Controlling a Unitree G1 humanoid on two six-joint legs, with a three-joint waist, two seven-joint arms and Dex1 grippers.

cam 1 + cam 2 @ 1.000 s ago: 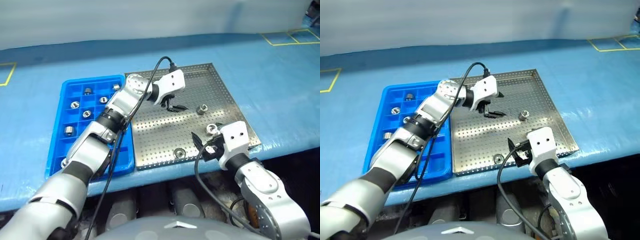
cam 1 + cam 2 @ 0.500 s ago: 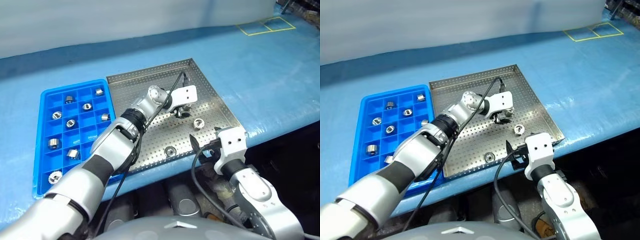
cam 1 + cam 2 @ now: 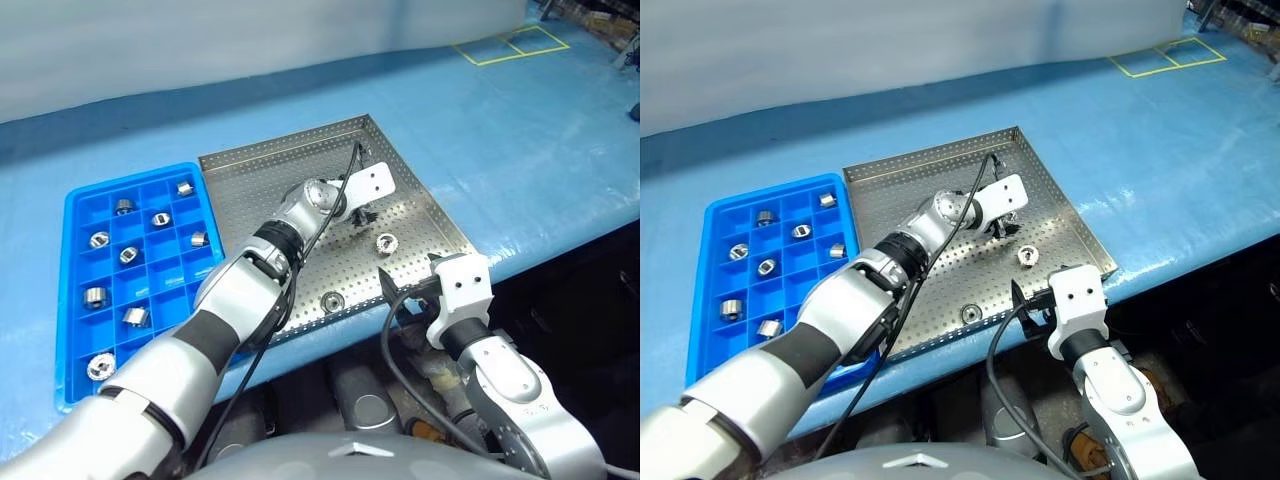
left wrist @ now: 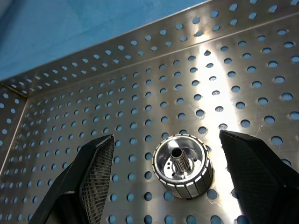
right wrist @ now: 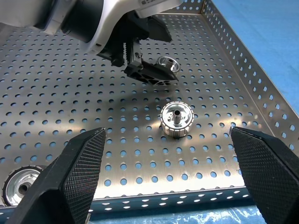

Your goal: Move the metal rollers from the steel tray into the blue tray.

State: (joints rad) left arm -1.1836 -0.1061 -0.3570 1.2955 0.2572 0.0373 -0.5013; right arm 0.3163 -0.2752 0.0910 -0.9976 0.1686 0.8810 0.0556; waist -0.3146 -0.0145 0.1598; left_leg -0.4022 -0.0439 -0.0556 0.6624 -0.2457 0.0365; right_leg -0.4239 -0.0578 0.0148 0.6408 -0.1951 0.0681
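Right gripper (image 3: 408, 296) waits spread wide at the near rim of the steel tray (image 3: 250, 170). Beyond it one roller (image 3: 386, 242) stands hole-up, and the left gripper (image 4: 163, 182), jaws open either side, looks nearest to take it. Blue tray (image 3: 75, 205) lies well left.

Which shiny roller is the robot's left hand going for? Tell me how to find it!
Look at the steel tray, right of the blue tray. The left gripper hangs open over a roller near the tray's middle. Two other rollers lie nearer the robot; this one sits between the black fingers.
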